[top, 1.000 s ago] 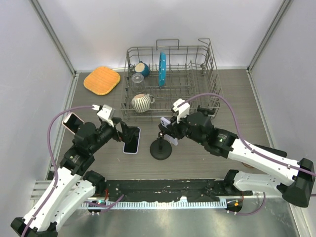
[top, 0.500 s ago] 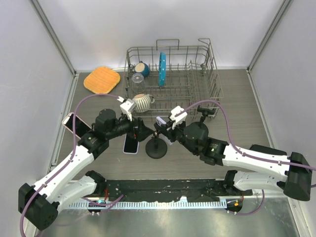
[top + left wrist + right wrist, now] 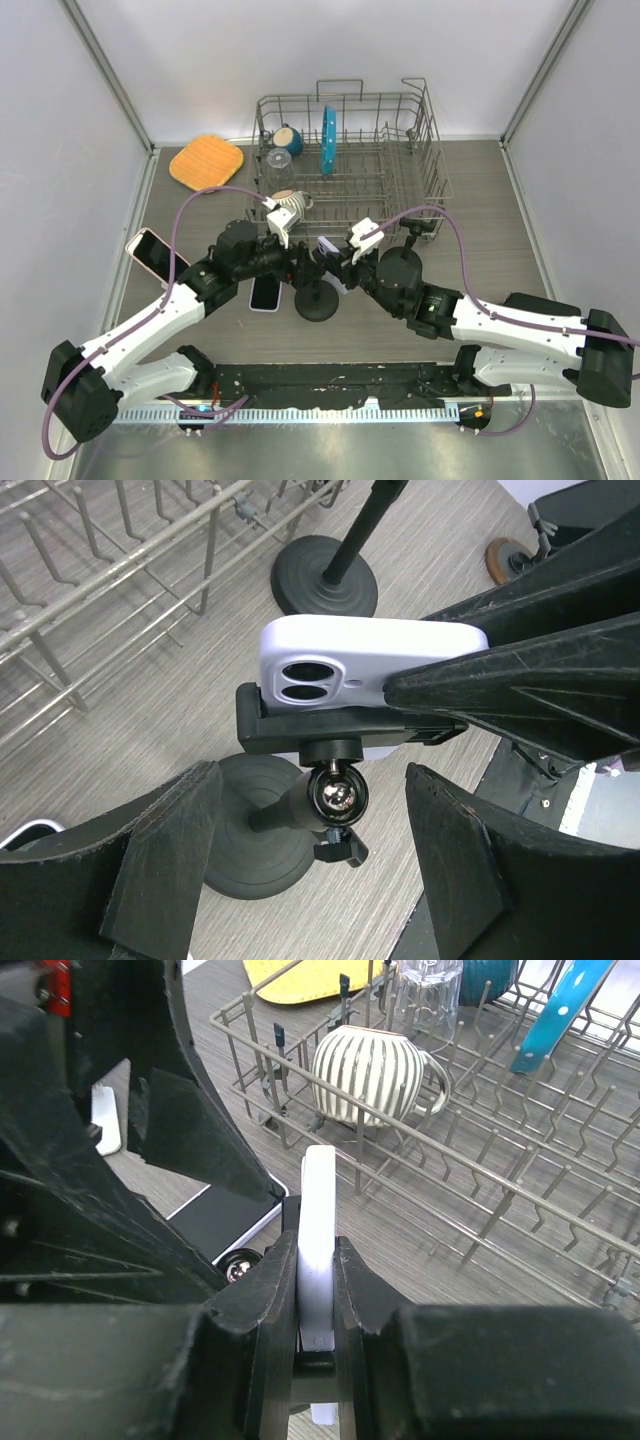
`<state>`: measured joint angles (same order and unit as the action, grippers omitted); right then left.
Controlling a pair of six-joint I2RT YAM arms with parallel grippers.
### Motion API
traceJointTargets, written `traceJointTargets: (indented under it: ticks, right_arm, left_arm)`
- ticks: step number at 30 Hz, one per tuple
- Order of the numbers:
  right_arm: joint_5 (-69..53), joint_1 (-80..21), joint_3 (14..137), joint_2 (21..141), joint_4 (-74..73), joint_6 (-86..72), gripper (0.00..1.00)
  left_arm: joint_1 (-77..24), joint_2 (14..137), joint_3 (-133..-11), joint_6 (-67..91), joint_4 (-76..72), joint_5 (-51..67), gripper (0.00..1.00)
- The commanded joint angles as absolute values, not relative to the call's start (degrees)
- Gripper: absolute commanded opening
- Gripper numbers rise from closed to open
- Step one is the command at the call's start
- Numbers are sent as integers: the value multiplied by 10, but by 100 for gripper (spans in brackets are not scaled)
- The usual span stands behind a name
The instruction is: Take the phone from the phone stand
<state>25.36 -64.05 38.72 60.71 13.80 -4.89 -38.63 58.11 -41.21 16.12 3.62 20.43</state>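
A pale lilac phone (image 3: 370,650) sits in the black clamp of a phone stand (image 3: 330,730) with a ball joint and a round black base (image 3: 318,303). My right gripper (image 3: 318,1260) is shut on the phone's edge (image 3: 318,1190), one finger on each face. In the top view the right gripper (image 3: 337,264) is at the top of the stand. My left gripper (image 3: 310,850) is open, its fingers (image 3: 160,860) on either side of the stand's neck below the ball joint, not touching it. In the top view the left gripper (image 3: 303,267) meets the stand from the left.
A dark-screened phone (image 3: 266,292) lies flat just left of the stand, a pink one (image 3: 150,252) farther left. The wire dish rack (image 3: 345,160) with a striped mug (image 3: 370,1070) stands close behind. An orange pad (image 3: 206,162) lies back left. A second black stand base (image 3: 325,575) is nearby.
My left arm has swung right, from beside the flat phone to the stand, and its open fingers now straddle the stand's neck. The right gripper has stayed shut on the phone.
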Motion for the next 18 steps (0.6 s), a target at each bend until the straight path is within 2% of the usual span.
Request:
traceJointTargets:
  ticks: [1,11,18]
  right_arm:
    - [265,-649,379,600,195,-72,1]
    - [264,-652,374,614,211,-76,1]
    - [265,-656,360,619,228,-82,1]
  left_arm:
    - [-399,604,-439,153,12,196,77]
    - [-422,622,-425,160,12,200,72]
    - [-424,651,-429,181,15,210,60]
